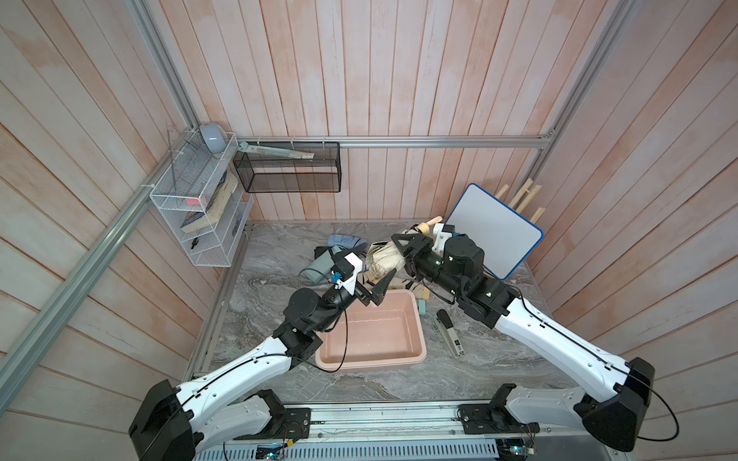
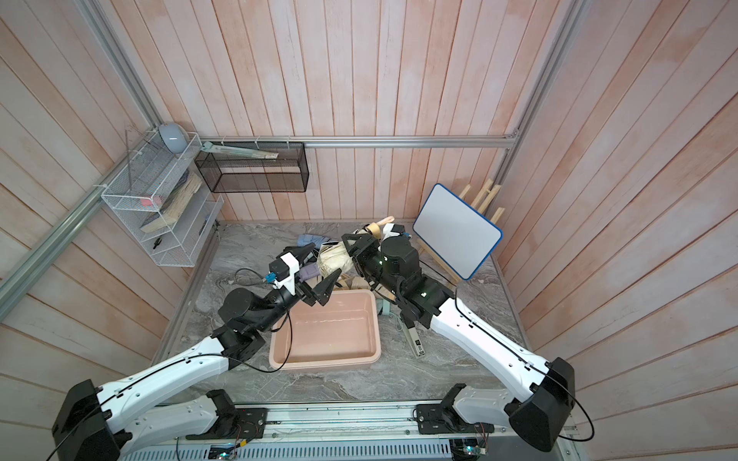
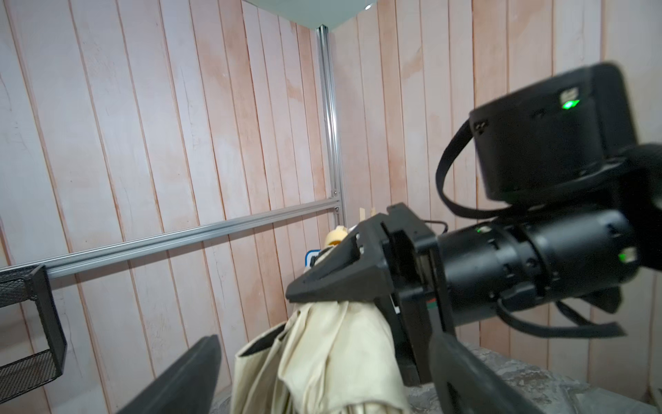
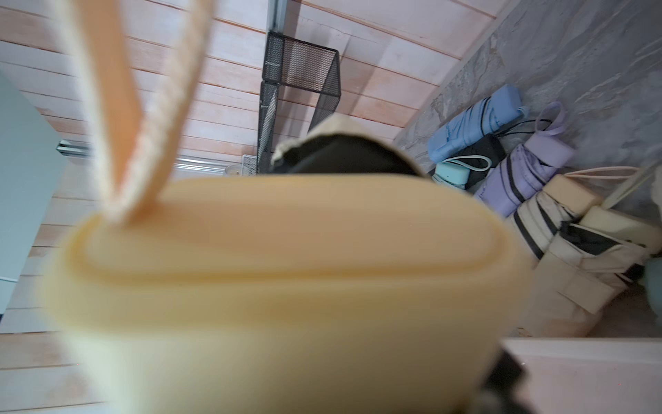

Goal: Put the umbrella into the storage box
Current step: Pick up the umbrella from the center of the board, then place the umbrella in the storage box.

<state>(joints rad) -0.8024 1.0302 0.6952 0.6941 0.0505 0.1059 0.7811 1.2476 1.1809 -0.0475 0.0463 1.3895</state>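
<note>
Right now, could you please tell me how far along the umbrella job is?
Done: nothing yet; the pink storage box is empty. In hand: the right end effector clamps the cream umbrella behind the box, while the left end effector stands open around it. Left: carry it over the box and drop it in.

The umbrella (image 1: 379,257) is cream, its handle (image 4: 286,286) pale yellow; the storage box (image 1: 371,364) is pale pink; the table (image 1: 399,383) grey, marble-veined; the mesh basket (image 1: 287,181) black.

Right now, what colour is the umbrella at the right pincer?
Umbrella: cream fabric, pale yellow handle; best in the left wrist view.
</note>
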